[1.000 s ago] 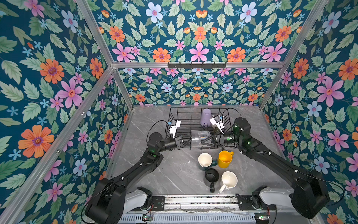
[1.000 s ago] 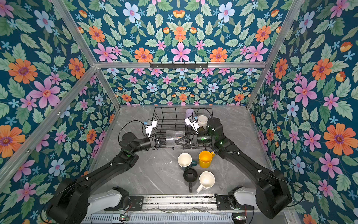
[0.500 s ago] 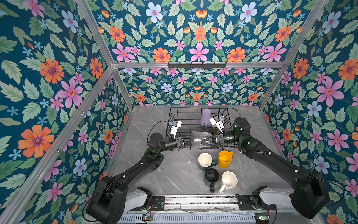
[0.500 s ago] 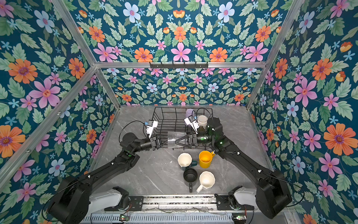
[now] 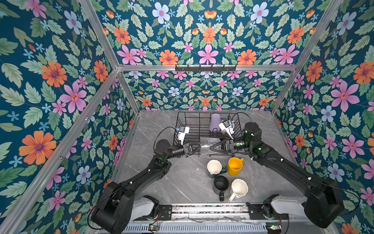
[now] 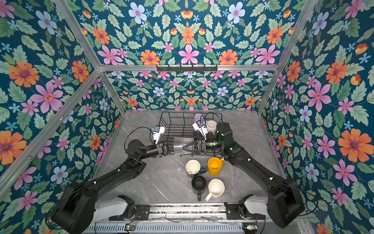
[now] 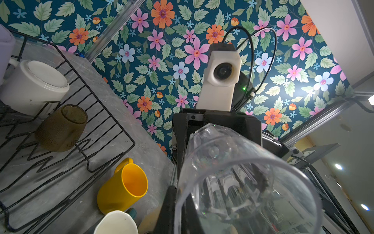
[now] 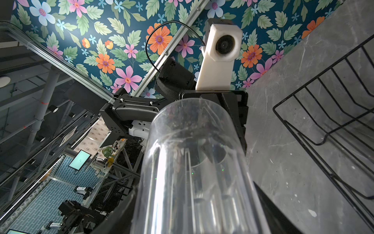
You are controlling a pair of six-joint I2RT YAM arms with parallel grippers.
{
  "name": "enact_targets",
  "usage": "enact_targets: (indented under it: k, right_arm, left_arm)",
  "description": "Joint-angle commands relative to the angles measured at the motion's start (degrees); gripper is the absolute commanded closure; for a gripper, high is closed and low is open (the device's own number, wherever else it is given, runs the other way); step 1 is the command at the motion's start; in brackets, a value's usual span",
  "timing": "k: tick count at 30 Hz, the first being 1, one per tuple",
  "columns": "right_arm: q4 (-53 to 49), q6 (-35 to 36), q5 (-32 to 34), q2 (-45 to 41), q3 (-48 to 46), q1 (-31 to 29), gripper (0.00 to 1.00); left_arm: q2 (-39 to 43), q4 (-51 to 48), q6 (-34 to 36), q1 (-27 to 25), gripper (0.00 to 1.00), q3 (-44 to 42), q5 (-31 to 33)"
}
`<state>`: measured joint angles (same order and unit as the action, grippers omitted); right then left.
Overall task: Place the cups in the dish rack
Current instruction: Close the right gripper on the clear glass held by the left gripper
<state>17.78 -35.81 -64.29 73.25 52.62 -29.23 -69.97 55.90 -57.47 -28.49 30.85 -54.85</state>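
A clear glass (image 5: 207, 144) (image 6: 180, 144) hangs on its side over the front rim of the black wire dish rack (image 5: 188, 121). My left gripper (image 5: 197, 146) (image 7: 181, 204) is shut on its rim, one finger inside the mouth. My right gripper (image 5: 212, 146) (image 8: 195, 218) is around its base end, fingers (image 8: 121, 212) part open. In the rack a lavender tumbler (image 5: 215, 122) and a white mug (image 6: 211, 126) stand upside down, and an olive-amber glass (image 7: 62, 127) lies tilted. On the table stand a yellow mug (image 5: 234, 166), a dark green mug (image 5: 214, 167), a black mug (image 5: 221, 183) and a white mug (image 5: 239, 188).
The four table mugs cluster just in front of the rack, under and between the two forearms. The rack's left half (image 6: 172, 125) holds only bare wire prongs. Flowered walls close in the grey marble table (image 5: 172, 182) on three sides.
The glass and both arms have barely shifted. The right gripper's fingers widened a little around the glass. The left gripper has kept its hold on the rim.
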Motion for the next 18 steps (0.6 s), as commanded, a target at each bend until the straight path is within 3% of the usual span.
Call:
enact_targets:
  k: [1,6,18]
  right_arm:
    - [1.4,-0.9,1.7,0.2,0.6,0.0,0.22]
    - [0.9,-0.8,1.9,0.7,0.9,0.0,0.22]
    - [-0.5,-0.5,2.2,1.9,1.6,-0.1,0.55]
  left_arm:
    - [-0.5,4.5,0.4,-0.1,1.00,-0.1,-3.1]
    - [-1.1,6.1,-0.7,-0.2,1.00,-0.4,-3.9]
    - [-1.6,6.5,-1.1,-0.2,1.00,-0.1,-4.6]
